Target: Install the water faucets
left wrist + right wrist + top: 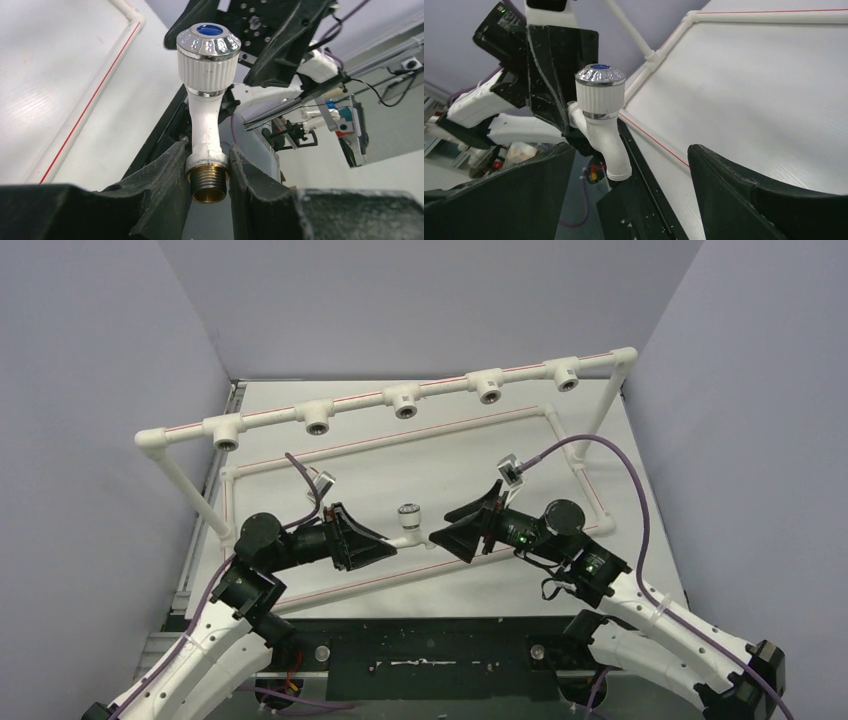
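Two arms reached inward over the white worktop [430, 465], their tips nearly meeting at its front centre.

Pipe frame [452, 383]: white, with red stripes. Its raised rail ran across the back on sloping legs and carried five tee sockets [405, 400] whose openings faced the arms. A lower pipe loop lay flat on the worktop.

Left gripper [392, 545] [209, 175]: closed tight on the faucet [407, 522] [207, 75] [601, 115]. The two black fingers [165, 180] pinched the white collar just above the brass thread [208, 184]. The threaded end pointed back between the fingers toward the wrist.

Right gripper [440, 537] [629, 155]: spread wide, with the fingers well apart. In the right wrist view the faucet stood between them and touched neither.

The faucet was held clear of the worktop between the two grippers, well apart from the socket rail. Its knob was uppermost and its white body slanted down and away from the left fingers.

Knob [600, 75]: ribbed white skirt, shiny silver cap, blue centre.
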Available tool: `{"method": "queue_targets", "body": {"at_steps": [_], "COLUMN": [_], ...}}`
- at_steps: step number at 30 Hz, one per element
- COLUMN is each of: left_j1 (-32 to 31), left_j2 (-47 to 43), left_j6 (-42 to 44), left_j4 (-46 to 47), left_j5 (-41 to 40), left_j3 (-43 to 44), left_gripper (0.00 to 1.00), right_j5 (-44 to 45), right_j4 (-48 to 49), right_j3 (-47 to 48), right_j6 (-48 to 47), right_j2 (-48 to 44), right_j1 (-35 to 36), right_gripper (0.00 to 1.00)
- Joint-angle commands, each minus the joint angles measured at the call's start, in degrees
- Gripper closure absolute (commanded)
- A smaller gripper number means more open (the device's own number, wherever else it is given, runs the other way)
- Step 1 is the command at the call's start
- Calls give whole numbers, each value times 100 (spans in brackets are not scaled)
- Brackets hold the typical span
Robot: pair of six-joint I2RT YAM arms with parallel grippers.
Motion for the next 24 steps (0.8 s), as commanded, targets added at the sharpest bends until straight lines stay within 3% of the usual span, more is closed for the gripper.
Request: {"method": "queue_targets", "body": {"at_steps": [1, 9, 21, 24], "left_j1": [-14, -9, -14, -13], "left_j2": [-121, 19, 155, 192], "left_j6": [-519, -908, -981, -1009], "left_j4": [1488, 2228, 2497, 2551], "left_j5": [472, 694, 759, 773], "left_j3": [-13, -122, -180, -193], "left_gripper": [100, 100, 100, 100], "right_j5": [-1504, -2300, -2536, -2547], "right_j4": [903, 2082, 2293, 2258], "right_j3": [51, 92, 353, 373], "right_j6": [217, 827, 818, 736], "right_j2": [99, 523, 925, 949], "right_j1": [-97, -94, -77, -75], "right_gripper": [14, 24, 48, 50]}}
